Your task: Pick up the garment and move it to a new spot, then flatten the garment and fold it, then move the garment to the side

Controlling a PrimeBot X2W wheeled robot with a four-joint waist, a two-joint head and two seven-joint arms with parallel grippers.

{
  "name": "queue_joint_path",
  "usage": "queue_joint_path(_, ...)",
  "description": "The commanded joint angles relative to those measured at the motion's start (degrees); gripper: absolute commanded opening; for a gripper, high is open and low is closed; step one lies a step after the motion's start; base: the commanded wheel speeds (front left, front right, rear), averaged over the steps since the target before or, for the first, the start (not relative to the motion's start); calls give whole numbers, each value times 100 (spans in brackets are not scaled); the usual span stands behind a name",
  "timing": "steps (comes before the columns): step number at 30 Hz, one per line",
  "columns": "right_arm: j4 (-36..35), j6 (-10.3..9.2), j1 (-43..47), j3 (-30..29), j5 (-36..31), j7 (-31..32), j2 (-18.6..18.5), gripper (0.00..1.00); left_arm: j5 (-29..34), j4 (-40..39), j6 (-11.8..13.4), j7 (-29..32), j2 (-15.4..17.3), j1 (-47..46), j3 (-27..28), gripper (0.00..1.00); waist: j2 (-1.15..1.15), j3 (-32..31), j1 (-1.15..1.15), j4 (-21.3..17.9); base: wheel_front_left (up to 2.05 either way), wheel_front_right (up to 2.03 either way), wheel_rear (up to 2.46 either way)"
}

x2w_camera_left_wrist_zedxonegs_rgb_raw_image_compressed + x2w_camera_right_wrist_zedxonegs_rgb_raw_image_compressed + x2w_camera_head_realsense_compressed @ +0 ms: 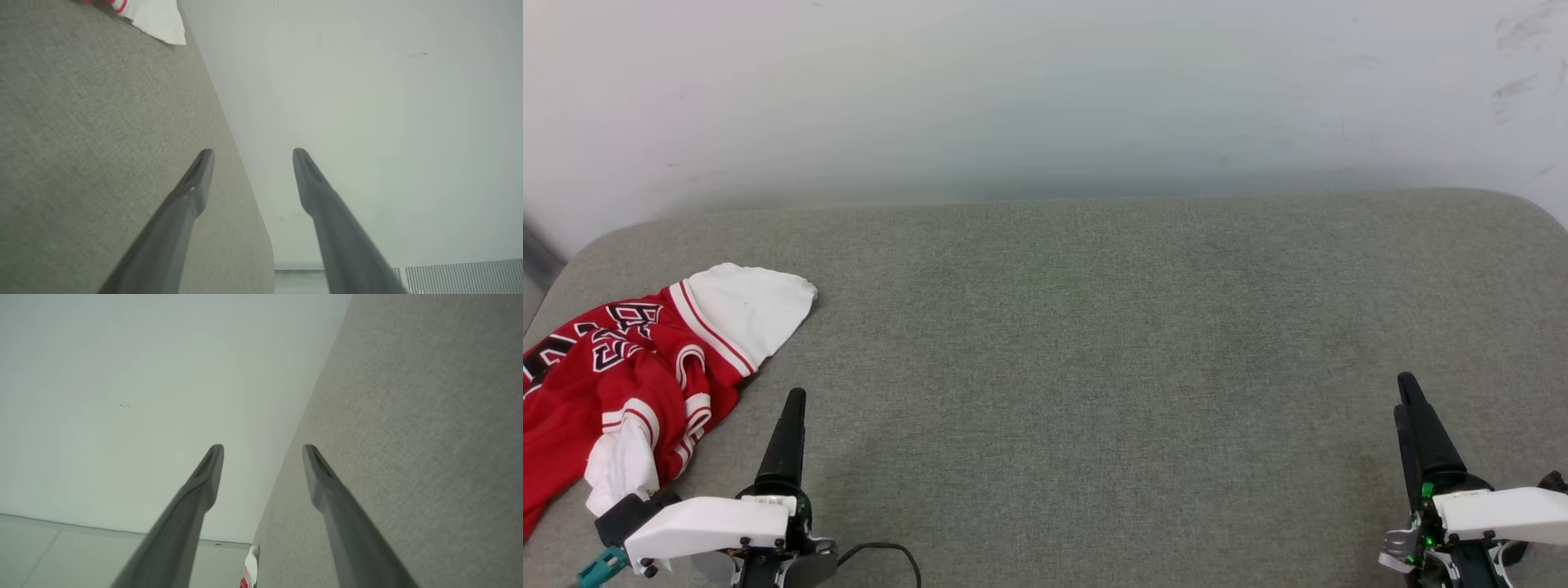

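L end effector & R end effector wide open, empty

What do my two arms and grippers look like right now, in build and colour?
The left gripper and right gripper each have two long, dark, tapered fingers, slotted near the tips, on a white wrist shell. The left wrist carries a looping black cable and a teal connector; the right shows small green lights and a silver bracket.

Grey fabric cushion, white wall
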Motion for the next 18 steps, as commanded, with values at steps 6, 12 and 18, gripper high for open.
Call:
queue_joint_path(6,-401,1,-9,92,-1015,-182,-1,100,968,-356,329,-178,13,-22,-188,100,0,10,0,2,0,0,0)
queue_joint_path(12,-555,1,45,196,-1872,-323,-1,100,1740,-461,583,-317,15,29,-346,100,0,12,0,6,0,0,0)
queue_joint_path(18,-599,1,120,258,-2552,-457,0,100,2371,-509,754,-448,53,75,-493,100,0,11,0,12,0,0,0)
